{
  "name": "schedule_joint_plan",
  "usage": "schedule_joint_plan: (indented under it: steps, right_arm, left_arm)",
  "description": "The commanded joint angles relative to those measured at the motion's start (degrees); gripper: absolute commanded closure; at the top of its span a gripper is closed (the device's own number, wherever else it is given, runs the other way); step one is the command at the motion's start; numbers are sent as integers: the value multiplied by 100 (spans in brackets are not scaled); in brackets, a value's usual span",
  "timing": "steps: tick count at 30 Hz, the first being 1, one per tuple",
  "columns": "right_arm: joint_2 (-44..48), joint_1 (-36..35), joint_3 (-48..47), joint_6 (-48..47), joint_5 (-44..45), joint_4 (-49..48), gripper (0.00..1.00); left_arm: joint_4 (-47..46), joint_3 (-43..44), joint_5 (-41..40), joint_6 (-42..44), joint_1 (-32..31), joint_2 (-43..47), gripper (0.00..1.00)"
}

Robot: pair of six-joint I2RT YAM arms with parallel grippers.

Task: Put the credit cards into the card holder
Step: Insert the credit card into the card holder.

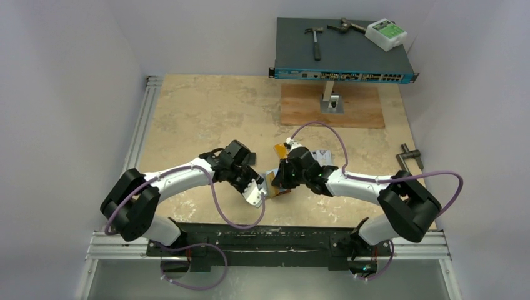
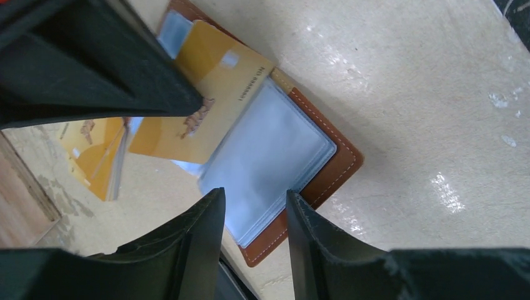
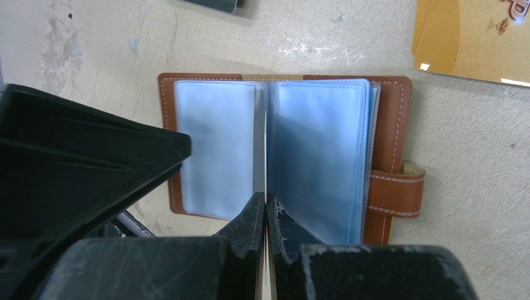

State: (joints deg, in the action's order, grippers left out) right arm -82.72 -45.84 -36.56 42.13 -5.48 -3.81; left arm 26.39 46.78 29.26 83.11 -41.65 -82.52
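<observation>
One gold card [image 2: 212,94], pinched edge-on in your right gripper [image 3: 265,203], hung along the fold of the card holder [image 3: 390,125]; left gripper [image 2: 255,200] spread nearby.

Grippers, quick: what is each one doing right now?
Left gripper: open, holding nothing, over the brown leather card holder.
Right gripper: closed on a thin gold-orange plastic card.
</observation>
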Motion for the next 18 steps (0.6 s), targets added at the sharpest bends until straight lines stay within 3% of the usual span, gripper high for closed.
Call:
schedule_joint_plan:
  steps: [1, 7, 18]
  right_arm:
    - [183, -3, -289, 43, 18, -132, 100]
    - [0, 22, -136, 280, 6, -615, 100]
    - [-271, 14, 97, 562, 222, -1201, 100]
  left_arm:
    - [-205, -208, -2, 780, 3, -181, 60]
    - [14, -492, -143, 1416, 7, -206, 62]
    - [24, -653, -197, 1597, -1, -227, 60]
